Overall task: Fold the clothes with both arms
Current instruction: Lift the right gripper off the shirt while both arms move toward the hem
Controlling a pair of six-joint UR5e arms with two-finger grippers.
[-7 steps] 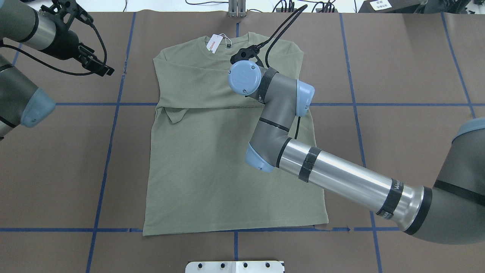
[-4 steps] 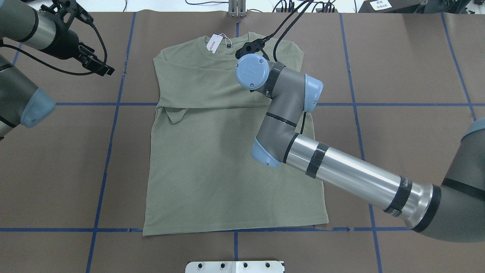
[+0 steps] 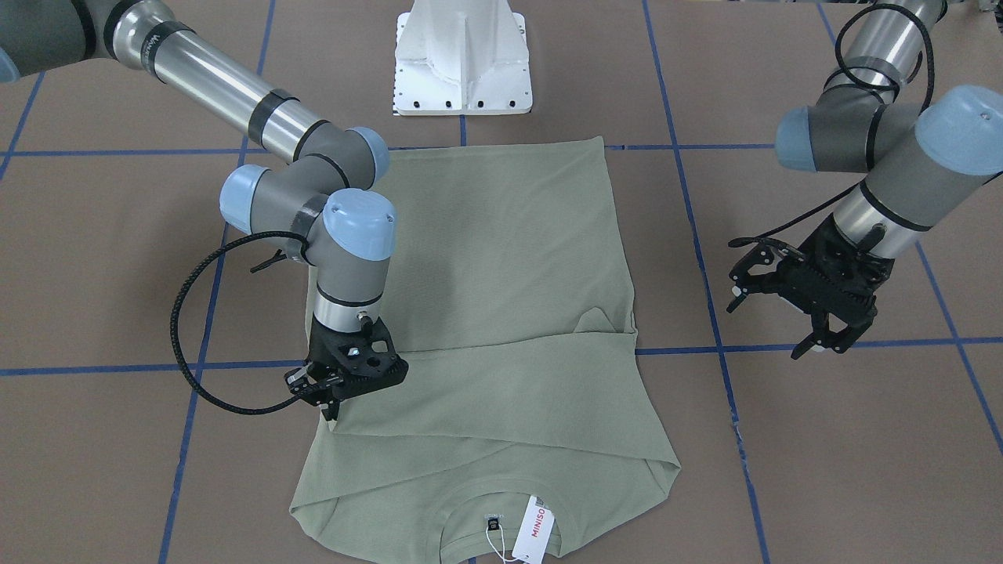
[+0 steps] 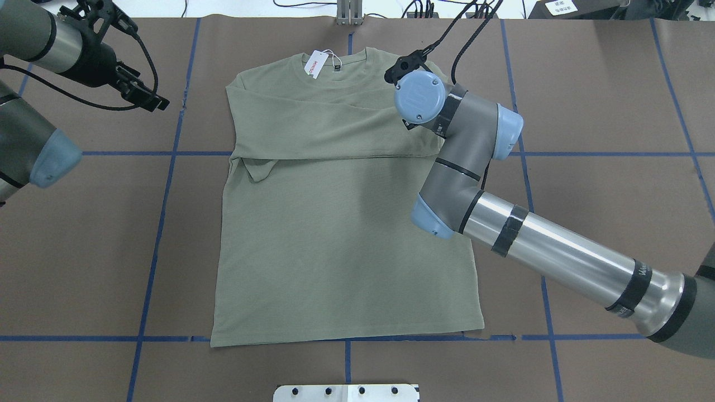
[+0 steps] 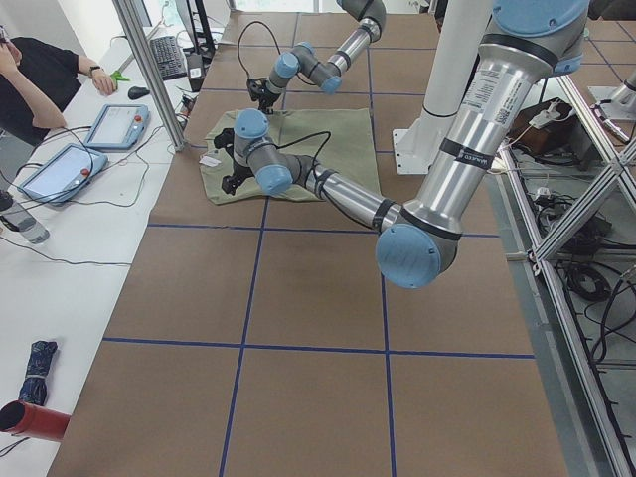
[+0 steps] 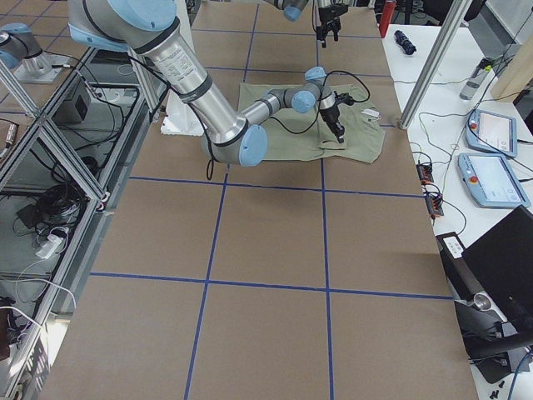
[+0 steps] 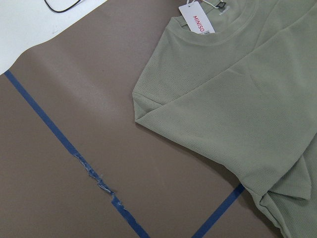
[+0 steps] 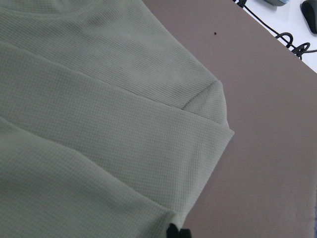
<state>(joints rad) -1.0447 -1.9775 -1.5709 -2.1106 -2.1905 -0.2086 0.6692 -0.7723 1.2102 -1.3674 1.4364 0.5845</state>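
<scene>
While the shirt (image 4: 335, 240) lies flat and face-up in the middle of the table (image 4: 586, 100), both sleeves are already folded in across the chest, so the job looks roughly half done. The body is still at full length and needs folding hem to collar. The right hand (image 3: 333, 395) sits low at the shoulder edge, fingers drawn narrow, though cloth between them cannot be made out. The left hand (image 3: 783, 317) hangs spread wide and empty, well off the shirt.

Left black two-finger pincer (image 3: 768, 329): jaws spread, tilted downward.
Right black two-finger pincer (image 3: 327, 407): jaws together, pointing down at a slant, wrist tilted.
</scene>
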